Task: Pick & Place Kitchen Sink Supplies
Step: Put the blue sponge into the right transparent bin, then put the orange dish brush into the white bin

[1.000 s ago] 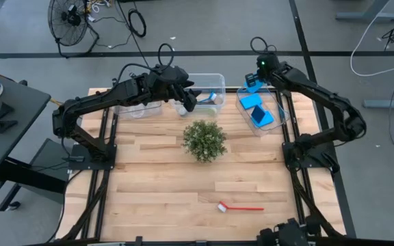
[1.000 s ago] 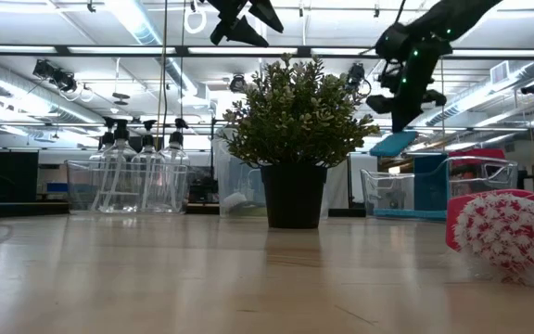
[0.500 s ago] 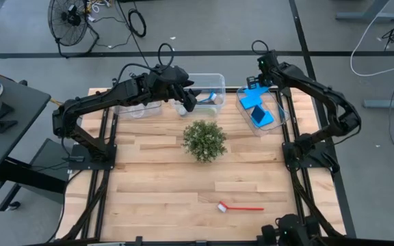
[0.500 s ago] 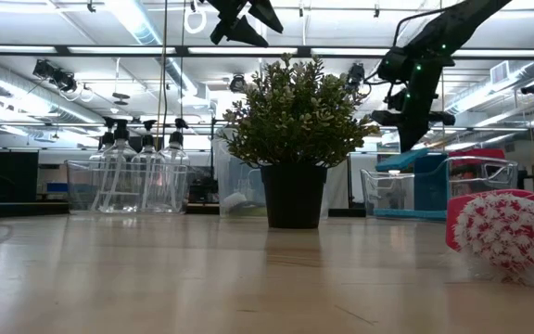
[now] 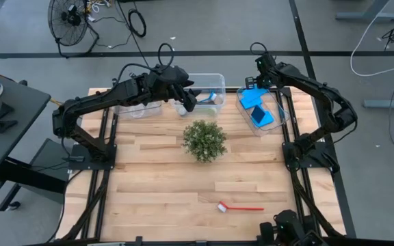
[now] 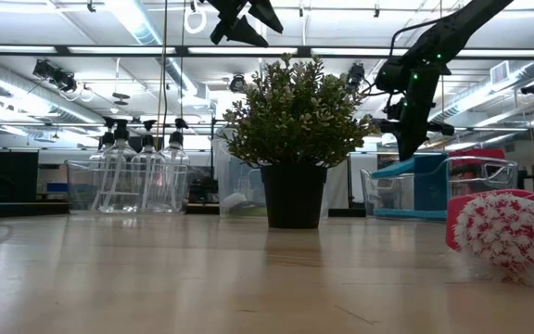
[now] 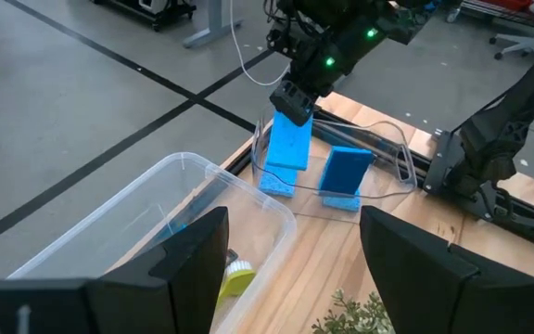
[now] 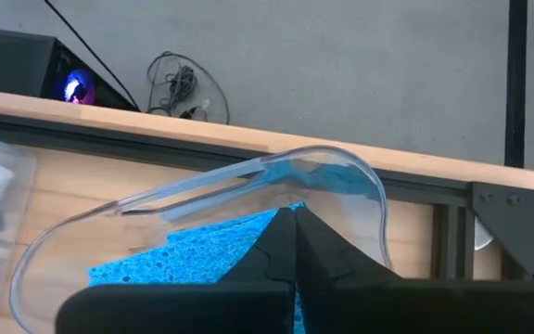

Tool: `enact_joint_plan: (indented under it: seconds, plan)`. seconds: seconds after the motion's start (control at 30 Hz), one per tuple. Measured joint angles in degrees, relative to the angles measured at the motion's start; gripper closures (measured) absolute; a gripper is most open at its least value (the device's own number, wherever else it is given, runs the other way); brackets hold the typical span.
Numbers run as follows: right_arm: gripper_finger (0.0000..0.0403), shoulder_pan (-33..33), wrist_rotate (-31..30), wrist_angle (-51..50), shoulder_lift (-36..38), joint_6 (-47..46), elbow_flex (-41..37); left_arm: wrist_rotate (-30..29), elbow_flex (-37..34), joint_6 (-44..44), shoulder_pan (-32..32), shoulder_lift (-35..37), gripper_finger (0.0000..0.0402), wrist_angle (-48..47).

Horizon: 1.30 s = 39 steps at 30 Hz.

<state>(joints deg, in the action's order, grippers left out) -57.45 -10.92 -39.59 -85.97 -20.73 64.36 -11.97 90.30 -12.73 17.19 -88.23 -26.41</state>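
Note:
My right gripper (image 7: pixel 295 104) is shut on a blue sponge (image 7: pixel 290 144) over the clear right-hand bin (image 5: pixel 282 116) at the table's far right corner. Three more blue sponges (image 5: pixel 262 116) are in that bin, one of them on edge (image 7: pixel 346 172). My left gripper (image 7: pixel 290 269) hovers open above the middle clear bin (image 5: pixel 214 76), which holds a blue brush (image 5: pixel 211 96) and a yellowish one (image 7: pixel 239 271). Near the front edge, a red brush (image 5: pixel 238 207) lies flat on the table. My right gripper pinches the sponge's upper edge (image 7: pixel 293 122) between its two shut fingers (image 8: pixel 290 232). It comes from above, slanting steeply down. The sponge hangs tilted below the fingers with its lower end inside the bin's rim (image 8: pixel 248 172). Whether that end rests on the sponge beneath, I cannot tell.
A bushy potted plant (image 5: pixel 204 140) stands mid-table in front of the bins. The left clear bin (image 5: pixel 139 109) holds clear bottles with black caps (image 6: pixel 142 172). Bare wood lies between the plant and the red brush.
My right gripper has come down with the blue sponge and tipped more steeply downward. The sponge has gone from above the right bin's rim to down inside it, still held.

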Motion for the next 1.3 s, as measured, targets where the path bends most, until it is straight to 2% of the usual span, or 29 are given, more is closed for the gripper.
enact_joint_plan:
  seconds: [0.27, 0.7, 0.9, 1.07, 1.3]
  plan:
    - [0.0387, 0.0, 0.0, 0.8, 0.0, 0.2, 0.0, 0.0, 0.0, 0.0, 0.0, 0.0, 0.0154, 0.0]
    - [0.0273, 0.0, -1.6, 1.4, 0.0, 0.2, 0.0, 0.0, 0.0, 0.0, 0.0, 0.0, 0.0154, 0.0]
    - [0.0237, 0.0, 0.1, 1.4, 0.0, 2.7, 0.0, 0.0, 0.0, 0.0, 0.0, 0.0, 0.0154, 0.0]
    - [0.0228, 0.0, 1.5, 0.8, 0.0, 3.9, 0.0, 0.0, 0.0, 0.0, 0.0, 0.0, 0.0154, 0.0]
    - [0.0236, 0.0, 2.5, 0.6, 2.5, 6.4, 0.0, -0.9, 0.0, 0.0, 0.0, 0.0, 0.0154, 0.0]
